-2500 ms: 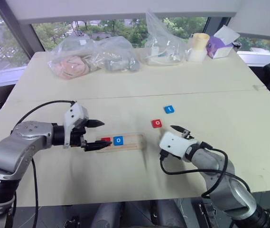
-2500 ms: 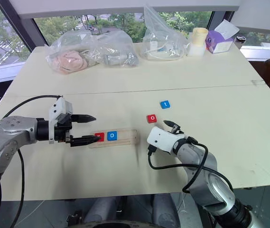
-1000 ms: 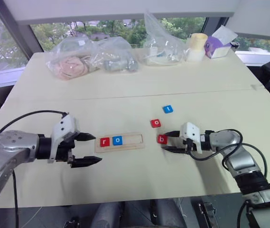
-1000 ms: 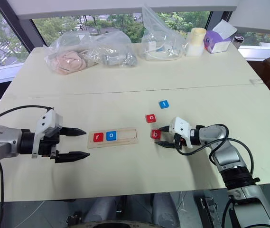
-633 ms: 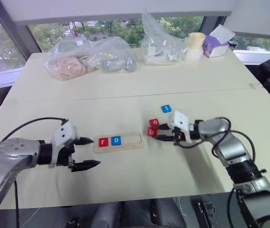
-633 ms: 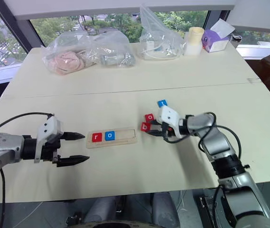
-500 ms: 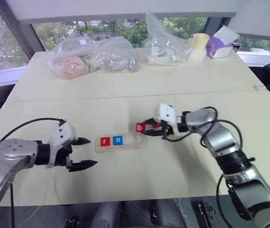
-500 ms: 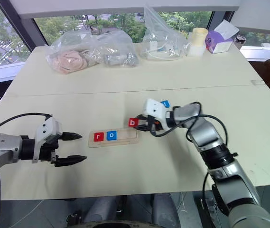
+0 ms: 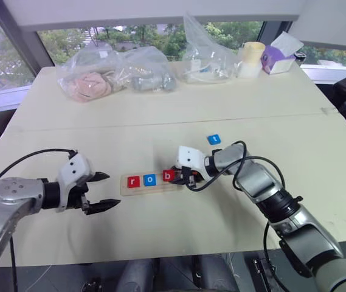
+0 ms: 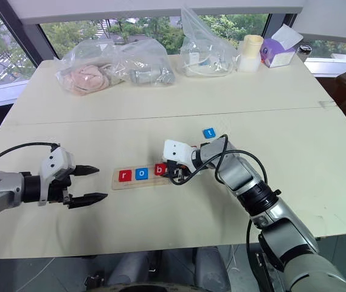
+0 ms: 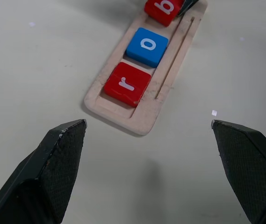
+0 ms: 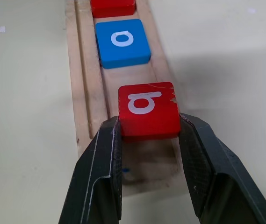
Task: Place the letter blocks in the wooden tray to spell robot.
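The wooden tray (image 11: 168, 74) lies on the cream table in front of me. Its slot holds a red r block (image 9: 133, 180) and, beside it, a blue o block (image 9: 150, 179). My right gripper (image 9: 173, 177) is shut on a red b block (image 12: 147, 109). It holds that block over the slot just past the blue o. I cannot tell whether the b rests on the slot floor. A blue t block (image 9: 214, 139) lies on the table behind my right arm. My left gripper (image 9: 110, 190) stands open, off the tray's r end and apart from it.
Three clear plastic bags (image 9: 115, 76) (image 9: 206, 58) lie along the table's far side. A cream cup (image 9: 252, 59) and a purple tissue box (image 9: 279, 55) stand at the far right. Bare tabletop lies between the tray and the near edge.
My right gripper has carried the red b block leftward from the table to over the tray's slot beside the blue o. My left gripper has drawn slightly away from the tray, still open.
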Controlling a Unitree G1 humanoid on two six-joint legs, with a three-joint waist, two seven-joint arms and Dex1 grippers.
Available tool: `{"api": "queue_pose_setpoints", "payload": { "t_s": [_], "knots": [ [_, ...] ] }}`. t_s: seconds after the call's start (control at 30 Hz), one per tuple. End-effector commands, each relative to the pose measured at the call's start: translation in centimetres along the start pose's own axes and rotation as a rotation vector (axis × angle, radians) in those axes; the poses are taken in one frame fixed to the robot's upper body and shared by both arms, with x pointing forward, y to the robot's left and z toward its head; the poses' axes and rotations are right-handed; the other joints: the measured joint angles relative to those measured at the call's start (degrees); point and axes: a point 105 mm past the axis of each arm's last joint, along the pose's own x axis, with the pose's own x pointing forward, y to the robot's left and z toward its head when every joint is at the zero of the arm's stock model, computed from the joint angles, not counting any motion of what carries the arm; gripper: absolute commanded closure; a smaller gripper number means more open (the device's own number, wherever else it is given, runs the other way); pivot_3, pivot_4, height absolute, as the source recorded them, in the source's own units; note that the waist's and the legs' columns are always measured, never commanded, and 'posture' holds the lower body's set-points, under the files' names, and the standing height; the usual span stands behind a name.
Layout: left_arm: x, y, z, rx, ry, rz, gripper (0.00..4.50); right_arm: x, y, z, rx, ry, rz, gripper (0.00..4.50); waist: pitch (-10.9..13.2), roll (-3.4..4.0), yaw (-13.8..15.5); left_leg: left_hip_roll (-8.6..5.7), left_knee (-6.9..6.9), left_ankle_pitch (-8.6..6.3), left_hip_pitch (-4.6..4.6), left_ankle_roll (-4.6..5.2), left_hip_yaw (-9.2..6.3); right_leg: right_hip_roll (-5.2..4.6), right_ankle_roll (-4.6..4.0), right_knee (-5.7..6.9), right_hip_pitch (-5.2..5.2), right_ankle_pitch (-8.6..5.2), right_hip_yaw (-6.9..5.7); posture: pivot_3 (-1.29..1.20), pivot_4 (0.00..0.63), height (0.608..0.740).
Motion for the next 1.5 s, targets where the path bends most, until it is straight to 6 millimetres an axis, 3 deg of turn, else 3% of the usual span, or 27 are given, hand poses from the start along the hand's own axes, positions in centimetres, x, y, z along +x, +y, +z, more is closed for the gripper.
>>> {"api": "queue_pose_setpoints", "payload": {
  "t_s": [0.03, 0.87, 1.1, 1.33, 1.4, 1.5],
  "knots": [
    [0.1, 0.3, 0.2, 0.042, 0.006, 0.006, 0.0, 0.3, 0.5, 1.3, -0.052, -0.03, 0.019, 3.37, 0.0, 0.0, 0.0, 0.0, 0.01, 0.0, 0.0, 0.0, 0.0, 0.0, 0.0, 0.0, 0.0, 0.0, 0.0, 0.0, 0.15, 0.74],
    [0.8, 0.5, -0.3, 0.054, 0.005, 0.026, 0.0, 2.0, 0.7, 2.9, -0.019, -0.056, 0.059, 3.37, 0.0, 0.0, 0.0, 0.01, 0.0, 0.01, 0.01, -0.02, -0.01, 0.13, 0.0, 0.01, 0.0, 0.02, -0.01, 0.0, 0.15, 0.74],
    [1.0, 0.9, -0.4, 0.058, 0.008, 0.026, 0.0, 1.3, -0.5, 4.5, 0.002, -0.12, -0.003, 0.07, 0.0, 0.0, 0.0, 0.01, 0.0, 0.01, 0.01, -0.02, -0.01, 0.12, 0.0, 0.01, -0.01, 0.02, -0.01, 0.0, 0.15, 0.74],
    [1.2, 1.4, 0.0, 0.063, -0.001, 0.026, 0.0, -2.3, -4.6, 8.0, 0.03, -0.324, -0.181, 0.07, 0.0, 0.01, 0.0, 0.01, -0.01, 0.02, 0.01, -0.04, -0.02, 0.15, -0.02, 0.03, -0.03, 0.04, -0.01, 0.0, 0.15, 0.74],
    [1.3, 1.4, 0.1, 0.066, -0.003, 0.024, 0.0, -3.2, -4.1, 7.8, 0.005, -0.324, -0.182, 0.07, 0.0, -0.01, 0.4, -0.01, -0.02, 0.02, 0.01, -0.04, -0.02, 0.15, -0.01, 0.01, -0.02, 0.04, -0.01, 0.0, 0.15, 0.74],
    [1.2, 1.5, 0.3, 0.068, -0.006, 0.024, 0.0, -3.6, -1.0, 6.8, -0.039, -0.305, -0.149, 0.07, 0.0, -0.04, 0.5, -0.05, -0.03, 0.02, -0.03, -0.04, -0.04, 0.1, -0.01, -0.03, -0.01, 0.04, -0.02, 0.0, 0.15, 0.74]
  ]
}}
